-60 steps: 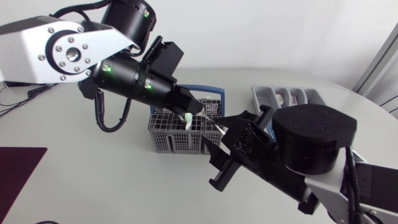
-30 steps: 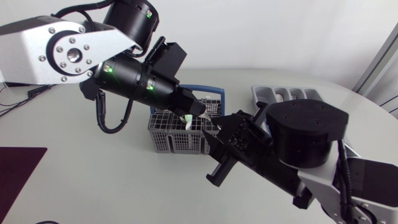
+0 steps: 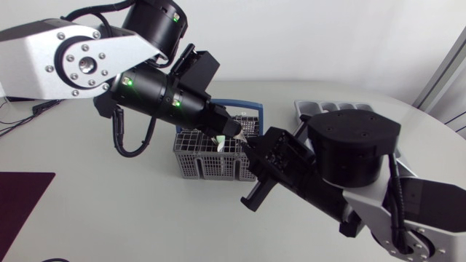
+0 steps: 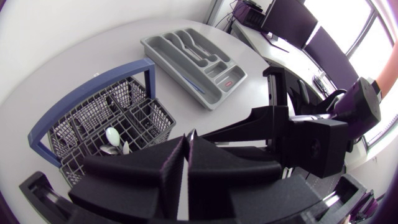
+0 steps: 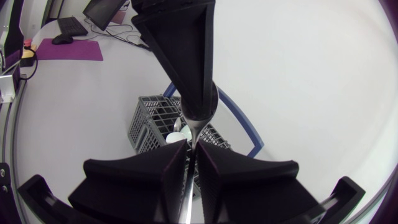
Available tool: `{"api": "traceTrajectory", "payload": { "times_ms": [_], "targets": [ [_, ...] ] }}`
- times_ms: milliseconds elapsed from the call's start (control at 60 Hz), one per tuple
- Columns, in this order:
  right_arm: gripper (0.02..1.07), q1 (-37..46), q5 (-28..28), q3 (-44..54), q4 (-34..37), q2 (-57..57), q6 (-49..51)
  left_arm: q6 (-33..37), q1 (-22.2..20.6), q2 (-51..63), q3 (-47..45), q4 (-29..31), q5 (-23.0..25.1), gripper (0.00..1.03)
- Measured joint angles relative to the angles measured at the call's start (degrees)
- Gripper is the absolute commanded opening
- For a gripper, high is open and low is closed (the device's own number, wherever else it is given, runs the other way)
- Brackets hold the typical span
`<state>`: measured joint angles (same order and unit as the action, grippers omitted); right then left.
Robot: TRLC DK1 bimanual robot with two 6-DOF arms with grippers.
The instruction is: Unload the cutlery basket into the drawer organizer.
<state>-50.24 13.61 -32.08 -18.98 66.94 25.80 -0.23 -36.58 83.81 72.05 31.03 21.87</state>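
Above the grey wire cutlery basket (image 3: 200, 156) my two grippers meet tip to tip. The left gripper (image 3: 231, 131) is shut on a thin metal cutlery piece (image 4: 186, 186), seen edge-on between its fingers. From the opposite side the right gripper (image 3: 251, 149) has its fingers pressed on the same piece (image 5: 189, 186). Which kind of cutlery it is I cannot tell. A pale spoon (image 4: 112, 134) and other pieces stand in the basket (image 4: 93, 118) below. The grey drawer organizer (image 3: 320, 109) lies behind my right arm, with cutlery in its compartments.
The basket's blue handle (image 3: 240, 107) arches over its far side. A dark purple mat (image 3: 22, 196) lies at the table's front left. Bare tabletop lies left of and in front of the basket.
My right arm has moved left toward the left gripper and its fingers have closed on the cutlery piece. The left arm has barely moved.
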Motion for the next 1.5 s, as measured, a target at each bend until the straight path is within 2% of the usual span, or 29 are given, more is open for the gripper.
{"api": "traceTrajectory", "payload": {
  "times_ms": [117, 367, 450, 583, 650, 800, 933, 1050, 1167, 1383, 1500],
  "targets": [
    [0.08, 0.1, 0.2, -0.5, 0.8, 0.1, 0.0, 0.0, 0.0, 0.0, 0.0, 0.0, 0.0, 0.12],
    [0.08, 0.1, 0.4, -0.5, 1.0, 0.1, 0.0, 0.0, 0.0, 0.0, 0.0, 0.6, -0.1, 0.16],
    [0.08, 0.0, 0.4, -0.5, 1.2, 0.0, 0.0, 0.0, 0.0, 0.0, 0.0, 0.7, -0.1, 0.29],
    [0.08, -0.5, 0.3, -0.5, 2.5, -0.1, 0.0, 0.0, 0.6, -0.3, 0.4, 1.4, 0.3, 0.37],
    [0.08, -0.7, -0.2, -0.5, 3.8, -0.2, 0.0, 0.0, 2.1, -1.0, 1.7, 1.3, 0.4, 0.38],
    [0.08, -1.0, -1.0, 0.9, 5.4, -2.3, 0.0, -0.2, 6.7, -3.3, 5.9, 0.4, 0.4, 0.54],
    [0.08, -0.1, -3.5, 2.7, 8.2, -6.3, 0.0, 0.5, 8.7, -4.9, 7.3, 0.4, 0.7, 0.66],
    [0.08, 5.5, -9.4, 4.8, 11.8, -11.3, 0.0, 4.8, 11.3, -4.9, 7.3, 0.4, 0.9, 0.72],
    [0.08, 14.3, -17.4, 5.7, 14.9, -14.8, 1.0, 11.1, 11.7, -4.9, 6.9, -0.1, 0.9, 0.78],
    [0.08, 34.6, -35.1, 7.1, 20.0, -17.0, 9.3, 24.6, 9.0, -5.7, -0.8, -3.7, 0.2, 0.78],
    [0.08, 44.2, -41.7, 7.7, 22.3, -15.8, 15.9, 30.2, 8.2, -5.8, -3.8, -5.9, 0.0, 0.78]
  ]
}}
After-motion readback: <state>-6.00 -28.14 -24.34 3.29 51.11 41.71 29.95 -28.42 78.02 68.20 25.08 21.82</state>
